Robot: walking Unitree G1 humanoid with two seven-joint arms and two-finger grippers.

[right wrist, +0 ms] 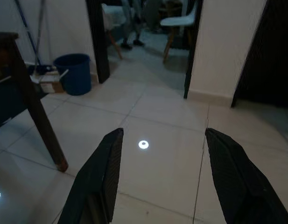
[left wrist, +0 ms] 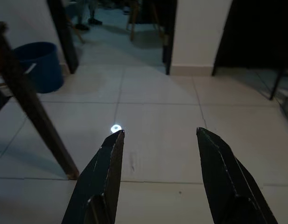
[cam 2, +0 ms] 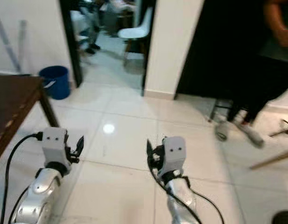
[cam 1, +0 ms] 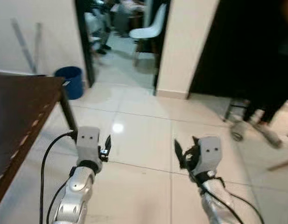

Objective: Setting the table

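A dark wooden table (cam 1: 20, 109) stands at my left, with its corner leg (cam 1: 68, 112) on the tiled floor. My left gripper (cam 1: 108, 142) is held out high over the floor beside that leg, open and empty; its fingers (left wrist: 104, 172) frame bare tiles. To the right, at the same height, my right gripper (cam 1: 177, 149) is also open with nothing between its fingers (right wrist: 99, 177).
A blue bin (cam 1: 70, 80) sits against the wall past the table. A doorway ahead opens onto a room with a white chair (cam 1: 148, 29). At the right a person in dark clothes (cam 1: 263, 100) stands near a pillar (cam 1: 183, 46).
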